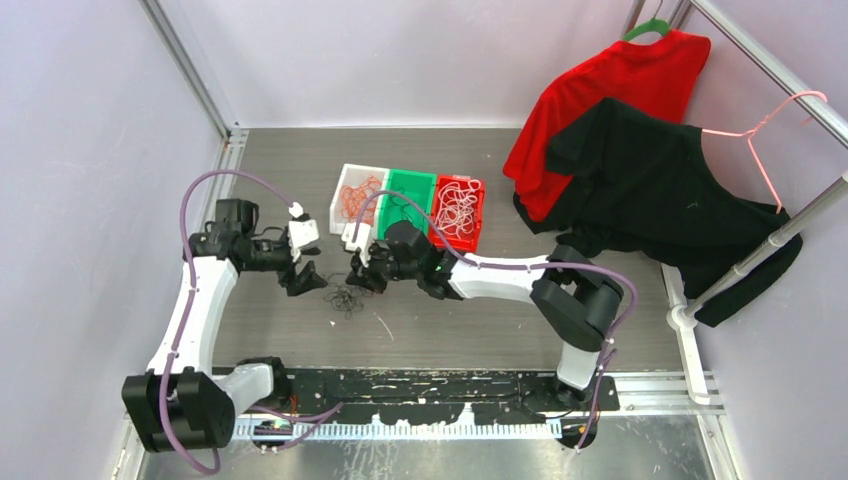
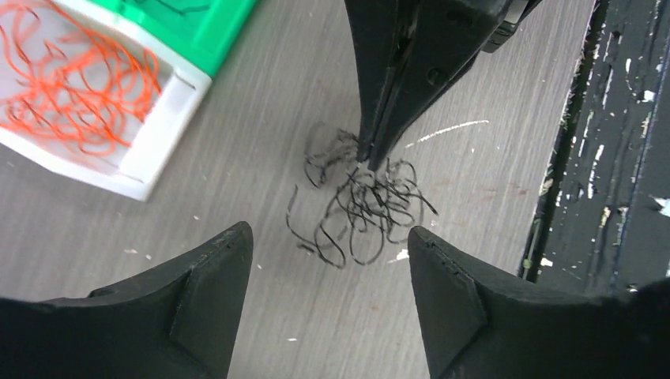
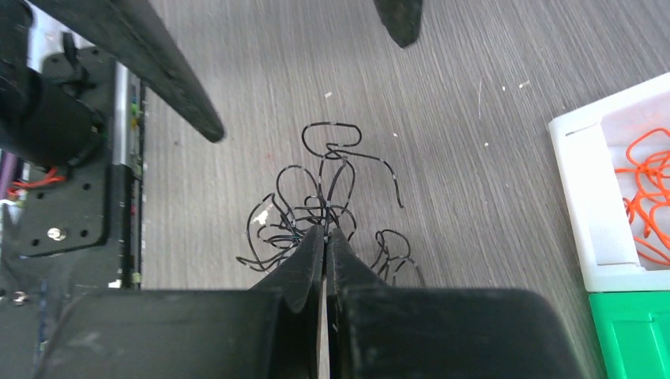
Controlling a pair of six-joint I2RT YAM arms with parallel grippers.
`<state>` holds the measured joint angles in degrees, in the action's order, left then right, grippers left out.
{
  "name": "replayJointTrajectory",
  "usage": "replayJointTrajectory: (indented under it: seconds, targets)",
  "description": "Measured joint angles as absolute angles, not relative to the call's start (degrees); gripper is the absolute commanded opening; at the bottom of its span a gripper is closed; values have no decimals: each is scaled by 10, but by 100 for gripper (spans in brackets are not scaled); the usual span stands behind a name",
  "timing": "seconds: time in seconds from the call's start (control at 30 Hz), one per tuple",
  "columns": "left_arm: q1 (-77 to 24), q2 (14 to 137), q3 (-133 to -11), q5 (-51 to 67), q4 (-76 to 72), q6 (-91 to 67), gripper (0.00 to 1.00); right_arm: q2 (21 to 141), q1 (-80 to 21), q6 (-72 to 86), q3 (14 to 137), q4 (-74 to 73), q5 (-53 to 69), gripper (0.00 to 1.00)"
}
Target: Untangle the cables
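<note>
A small clump of black cables (image 1: 345, 298) hangs over the grey table between my two grippers. In the right wrist view my right gripper (image 3: 326, 231) is shut, its tips pinching strands at the near side of the clump (image 3: 316, 189). The left wrist view shows those shut tips (image 2: 371, 154) coming down into the tangle (image 2: 363, 205). My left gripper (image 2: 329, 231) stands open just short of the clump, with nothing between its fingers. From above, the left gripper (image 1: 303, 278) is left of the clump and the right gripper (image 1: 362, 280) is right of it.
Three bins stand behind the clump: a white bin (image 1: 343, 180) with orange cables (image 2: 75, 87), a green bin (image 1: 392, 182) and a red bin (image 1: 480, 195) with white cables. Red and black shirts (image 1: 640, 150) hang on a rack at the right. The black base rail (image 2: 616, 158) runs along the near edge.
</note>
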<state>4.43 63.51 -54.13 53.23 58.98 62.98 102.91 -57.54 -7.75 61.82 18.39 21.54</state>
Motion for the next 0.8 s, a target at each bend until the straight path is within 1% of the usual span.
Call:
replayJointTrajectory:
  seconds: [0.27, 0.37, 0.43, 0.5, 0.57, 0.63, 0.67, 0.73, 0.77, 0.8]
  targets:
    - [1, 593, -541, 529, 564, 655, 62, 984, -575, -29, 596, 223, 240, 2]
    - [-29, 591, -551, 525, 582, 668, 56, 972, -575, -18, 596, 227, 248, 2]
    - [-53, 591, -561, 522, 594, 676, 48, 962, -575, -12, 596, 227, 252, 2]
    - [-66, 588, -563, 518, 594, 675, 33, 953, -575, -6, 596, 227, 257, 2]
    - [-76, 582, -563, 508, 588, 665, 16, 945, -575, 1, 596, 227, 263, 2]
    - [-77, 571, -558, 495, 570, 657, 4, 938, -575, 6, 596, 228, 268, 4]
    - [-78, 566, -555, 489, 559, 649, 1, 935, -575, 9, 596, 227, 270, 6]
    - [-78, 550, -545, 483, 527, 629, 0, 927, -575, 17, 596, 229, 272, 12]
    - [-80, 542, -541, 481, 510, 615, 0, 923, -575, 24, 595, 233, 272, 19]
    - [-82, 535, -540, 480, 496, 601, 0, 920, -575, 33, 593, 239, 272, 32]
